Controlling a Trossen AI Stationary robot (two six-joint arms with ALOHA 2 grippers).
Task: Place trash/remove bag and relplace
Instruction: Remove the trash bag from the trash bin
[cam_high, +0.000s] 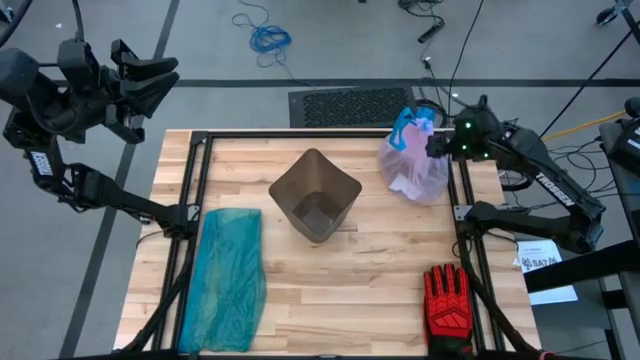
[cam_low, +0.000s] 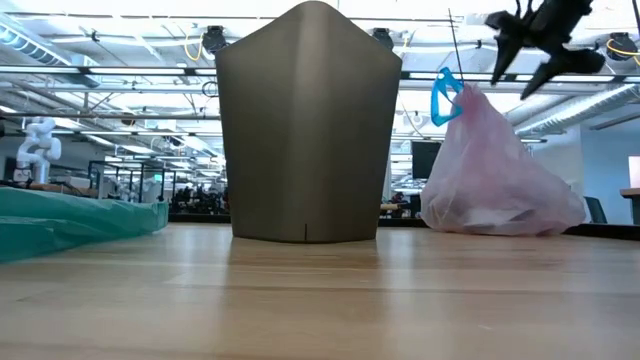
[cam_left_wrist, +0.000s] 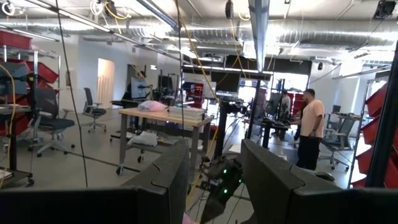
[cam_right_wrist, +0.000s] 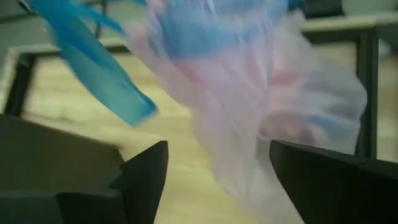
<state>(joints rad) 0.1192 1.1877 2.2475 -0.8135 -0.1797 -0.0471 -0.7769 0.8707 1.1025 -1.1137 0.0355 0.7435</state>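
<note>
The pinkish bag (cam_high: 415, 165) with its blue drawstring (cam_low: 445, 95) sits on its base near the table's far right corner. It is gathered at the top, and pale scraps of trash (cam_low: 480, 215) show through its wall. My right gripper (cam_high: 432, 143) (cam_low: 520, 65) hangs open just above and to the right of the bag's top, touching nothing. The bag (cam_right_wrist: 267, 93) fills the right wrist view past the gripper (cam_right_wrist: 217, 180). The brown bin (cam_high: 315, 195) stands unlined mid-table. My left gripper (cam_high: 160, 85) (cam_left_wrist: 214, 186) is open and raised beyond the table's far left corner.
A teal-green plastic bag (cam_high: 230, 280) lies flat along the table's left side. A red-and-black glove (cam_high: 447, 300) lies at the near right edge. Black frame rails (cam_high: 195, 200) run along the table's left, right and far sides. A person (cam_left_wrist: 308, 127) stands far off in the room.
</note>
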